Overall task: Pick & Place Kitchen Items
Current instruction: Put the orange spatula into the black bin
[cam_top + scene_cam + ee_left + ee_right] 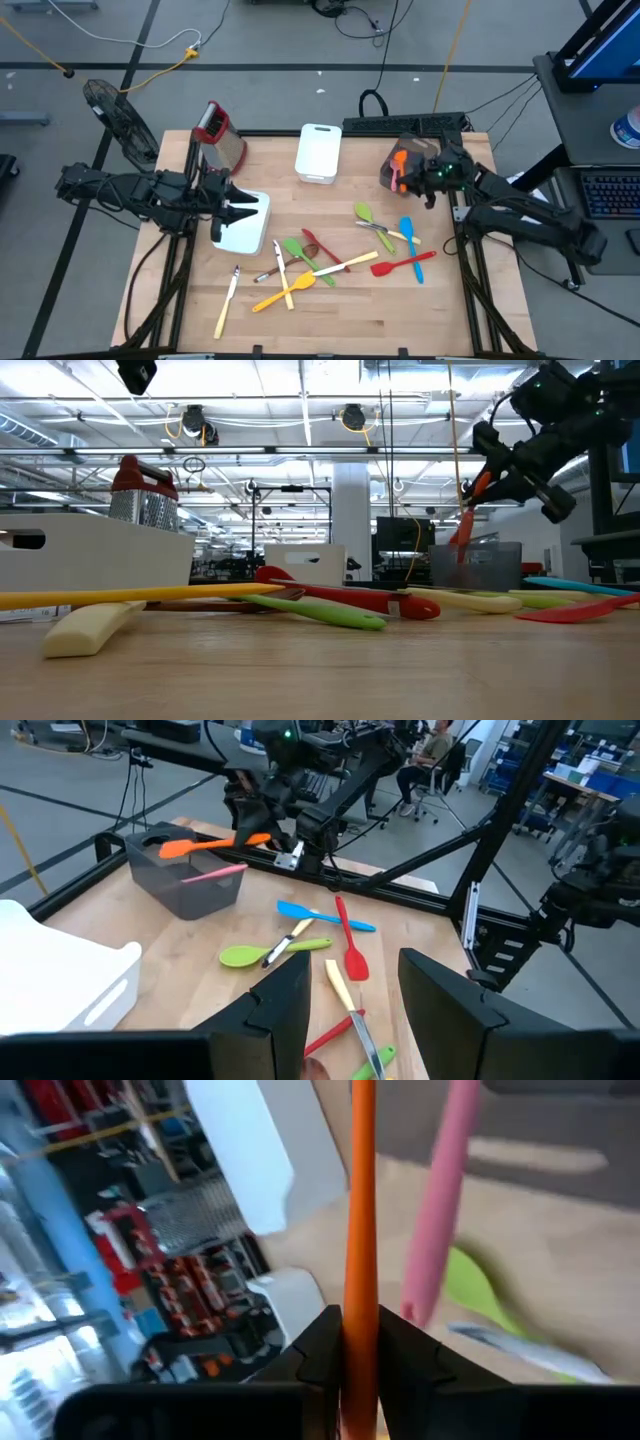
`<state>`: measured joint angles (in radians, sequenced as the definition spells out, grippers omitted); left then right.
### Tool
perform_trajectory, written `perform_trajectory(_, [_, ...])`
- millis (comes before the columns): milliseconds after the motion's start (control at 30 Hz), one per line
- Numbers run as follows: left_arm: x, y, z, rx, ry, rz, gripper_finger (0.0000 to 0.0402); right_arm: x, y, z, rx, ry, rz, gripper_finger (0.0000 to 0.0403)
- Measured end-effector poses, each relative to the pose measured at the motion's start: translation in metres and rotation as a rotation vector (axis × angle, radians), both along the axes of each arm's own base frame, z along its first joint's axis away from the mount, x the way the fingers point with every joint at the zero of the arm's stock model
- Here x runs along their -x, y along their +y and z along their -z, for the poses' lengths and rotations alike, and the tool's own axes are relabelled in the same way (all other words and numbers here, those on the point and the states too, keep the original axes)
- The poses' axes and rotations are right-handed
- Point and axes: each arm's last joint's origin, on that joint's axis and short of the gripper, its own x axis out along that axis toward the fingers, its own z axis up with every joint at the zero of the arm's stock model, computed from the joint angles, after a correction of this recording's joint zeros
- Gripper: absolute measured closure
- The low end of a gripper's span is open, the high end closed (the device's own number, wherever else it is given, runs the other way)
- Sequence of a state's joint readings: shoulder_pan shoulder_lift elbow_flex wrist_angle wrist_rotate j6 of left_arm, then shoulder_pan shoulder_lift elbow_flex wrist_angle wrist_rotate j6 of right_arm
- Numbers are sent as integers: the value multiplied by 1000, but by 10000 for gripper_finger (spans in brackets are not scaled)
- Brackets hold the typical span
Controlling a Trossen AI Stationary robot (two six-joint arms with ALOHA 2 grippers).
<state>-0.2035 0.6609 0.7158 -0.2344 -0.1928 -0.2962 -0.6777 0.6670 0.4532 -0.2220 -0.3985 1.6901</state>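
Note:
Several utensils lie on the table's middle: a green spoon, a blue one, a red spatula, a yellow one and cream knives. My right gripper is at the far right above the grey bin, shut on an orange spatula. A pink utensil rests in that bin. My left gripper is open and empty over the white bin at the left. My right gripper pinches the orange spatula's handle between its two fingers, near its free end. The handle runs out forward from between the fingers. The spatula is lifted and slants down, its head over the grey bin's opening; whether it touches the bin, I cannot tell.
A second white bin stands at the far middle. A metal grater with a red top stands at the far left. Bare wood shows along the table's near edge.

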Motion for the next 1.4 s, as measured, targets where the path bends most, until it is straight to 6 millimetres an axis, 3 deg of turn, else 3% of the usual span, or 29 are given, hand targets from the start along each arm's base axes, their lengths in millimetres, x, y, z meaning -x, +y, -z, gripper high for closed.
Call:
perform_trajectory(300, [0,0,0,-2,0,0,245,10,-11,14,9,5,77,358])
perform_trajectory(667, [0,0,0,-2,0,0,245,11,-16,12,90,18,150,354])
perform_trajectory(1133, [0,0,0,-4,0,0,245,12,-17,12,137,44,189,287])
perform_trajectory(1400, [0,1,0,-9,0,-18,245,1,-13,-1,168,-95,145,264])
